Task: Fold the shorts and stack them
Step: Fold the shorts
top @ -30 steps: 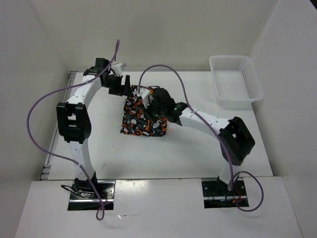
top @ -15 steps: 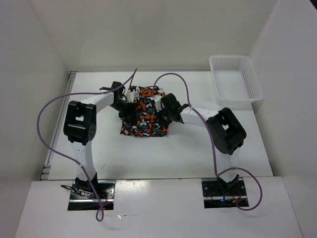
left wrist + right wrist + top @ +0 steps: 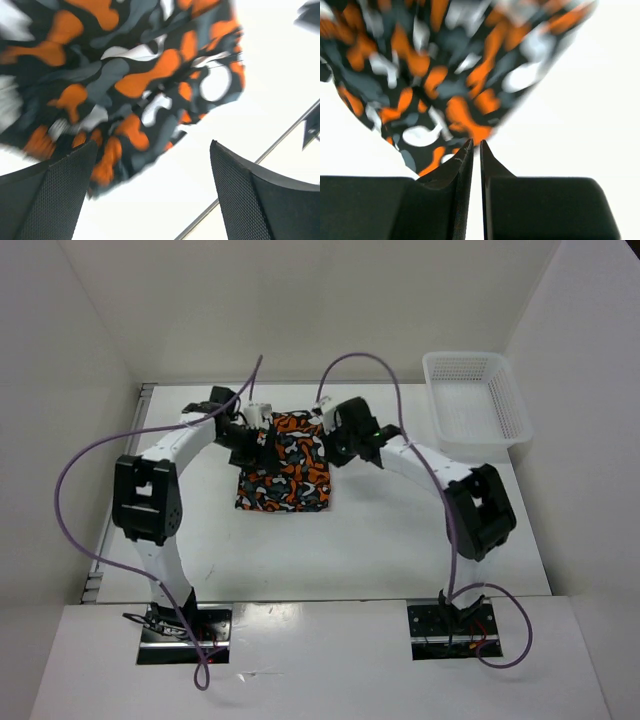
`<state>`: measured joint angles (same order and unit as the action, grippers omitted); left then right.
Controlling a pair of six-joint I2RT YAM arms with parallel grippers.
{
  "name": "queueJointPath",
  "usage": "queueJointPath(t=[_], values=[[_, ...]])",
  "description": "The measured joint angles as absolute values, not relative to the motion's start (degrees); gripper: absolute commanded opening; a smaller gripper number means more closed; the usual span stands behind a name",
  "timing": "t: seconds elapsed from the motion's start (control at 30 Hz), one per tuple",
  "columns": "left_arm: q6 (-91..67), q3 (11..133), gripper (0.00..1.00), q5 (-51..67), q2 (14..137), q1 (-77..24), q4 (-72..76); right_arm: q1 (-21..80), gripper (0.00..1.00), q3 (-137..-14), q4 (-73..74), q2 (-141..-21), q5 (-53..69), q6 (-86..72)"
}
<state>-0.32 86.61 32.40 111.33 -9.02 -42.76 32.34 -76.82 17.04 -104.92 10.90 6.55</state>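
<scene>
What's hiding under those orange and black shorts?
The shorts lie on the white table, which shows around their edges. Anything directly beneath the fabric is covered, so I cannot tell if more lies there.

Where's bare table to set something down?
Free: the wide near strip of table between the shorts and the near edge; a smaller patch between right arm and basket. Crowded: the shorts' far edge, flanked by left end effector and right end effector.
</scene>
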Motion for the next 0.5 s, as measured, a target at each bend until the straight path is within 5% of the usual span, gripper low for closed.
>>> queueJointPath(t=[0.3,0.5], values=[[-0.3,89.0,1.00,34.7,91.3,4.0,-39.4,17.2,0.15,-78.1,18.8,-80.7,3.7,12.6],[-0.4,80.1,1.00,20.4,83.9,15.0,-33.6,7.8,0.16,-68.7,18.8,-70.8,1.8,15.7]])
